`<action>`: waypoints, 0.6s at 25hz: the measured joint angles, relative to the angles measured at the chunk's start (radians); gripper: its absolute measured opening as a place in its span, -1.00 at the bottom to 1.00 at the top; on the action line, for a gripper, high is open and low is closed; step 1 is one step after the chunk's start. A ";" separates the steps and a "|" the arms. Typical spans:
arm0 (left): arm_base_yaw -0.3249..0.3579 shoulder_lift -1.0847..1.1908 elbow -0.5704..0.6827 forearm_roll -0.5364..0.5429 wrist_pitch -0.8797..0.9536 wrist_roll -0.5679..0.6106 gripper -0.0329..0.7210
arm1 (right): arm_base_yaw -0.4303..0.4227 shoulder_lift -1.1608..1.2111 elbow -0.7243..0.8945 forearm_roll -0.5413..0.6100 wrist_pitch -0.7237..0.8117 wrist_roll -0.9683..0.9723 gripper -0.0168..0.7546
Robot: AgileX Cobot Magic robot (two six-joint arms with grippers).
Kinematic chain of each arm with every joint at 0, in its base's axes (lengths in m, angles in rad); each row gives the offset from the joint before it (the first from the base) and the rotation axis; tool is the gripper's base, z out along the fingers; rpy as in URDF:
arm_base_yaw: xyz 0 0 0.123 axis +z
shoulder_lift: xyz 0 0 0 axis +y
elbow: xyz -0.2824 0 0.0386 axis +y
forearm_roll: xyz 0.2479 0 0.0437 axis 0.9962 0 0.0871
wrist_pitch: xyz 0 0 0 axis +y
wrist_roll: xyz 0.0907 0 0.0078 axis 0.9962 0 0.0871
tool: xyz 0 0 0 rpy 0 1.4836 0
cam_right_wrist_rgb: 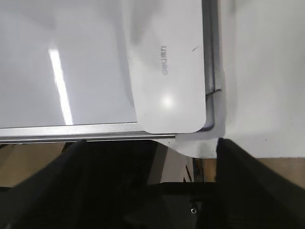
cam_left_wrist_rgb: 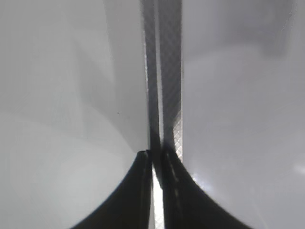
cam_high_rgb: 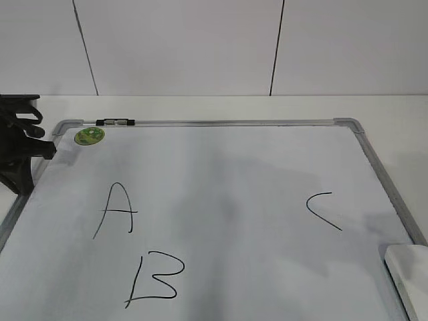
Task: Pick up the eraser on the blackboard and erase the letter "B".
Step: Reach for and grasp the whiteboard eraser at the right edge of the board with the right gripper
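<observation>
Eraser: smooth white oblong plastic eraser point(cam_high_rgb: 409, 275) with rounded ends and small grey print on top, lying at the near right corner of the board; in the right wrist view the eraser point(cam_right_wrist_rgb: 167, 67) rests on the board surface just inside the frame corner, untouched.
Right gripper: right gripper point(cam_right_wrist_rgb: 150, 157) shows two dark fingers spread wide apart, nothing between them, hanging just off the board's near edge and short of the eraser.
Letter "B": black hand-drawn letter "B" point(cam_high_rgb: 154, 279), a separate upright stroke with a foot plus two bumps, intact near the front, left of centre.
Blackboard: large white dry-erase blackboard point(cam_high_rgb: 234, 180) with a silver metal frame and grey corner pieces, flat on a white table point(cam_high_rgb: 200, 107).
Letter "A": black "A" point(cam_high_rgb: 115, 209) just beyond the "B".
Letter "C": black "C" point(cam_high_rgb: 323, 210) well to the right.
Left gripper: left gripper point(cam_left_wrist_rgb: 157, 155) has dark fingers pressed nearly together over the board's left frame edge, holding nothing; its arm sits at the far left.
Sticker: round green sticker point(cam_high_rgb: 89, 136) in the far left corner.
</observation>
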 joint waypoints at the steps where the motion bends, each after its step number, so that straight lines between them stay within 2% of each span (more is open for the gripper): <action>1: 0.000 0.000 0.000 0.000 0.002 0.000 -0.86 | 0.000 0.029 -0.001 -0.002 -0.003 -0.003 0.73; 8: 0.000 0.000 0.000 0.000 0.002 0.000 -0.86 | 0.000 0.200 -0.004 -0.016 -0.022 -0.026 0.78; 15: 0.000 0.000 0.000 -0.002 0.002 0.000 -0.86 | 0.000 0.285 -0.006 -0.019 -0.112 -0.048 0.78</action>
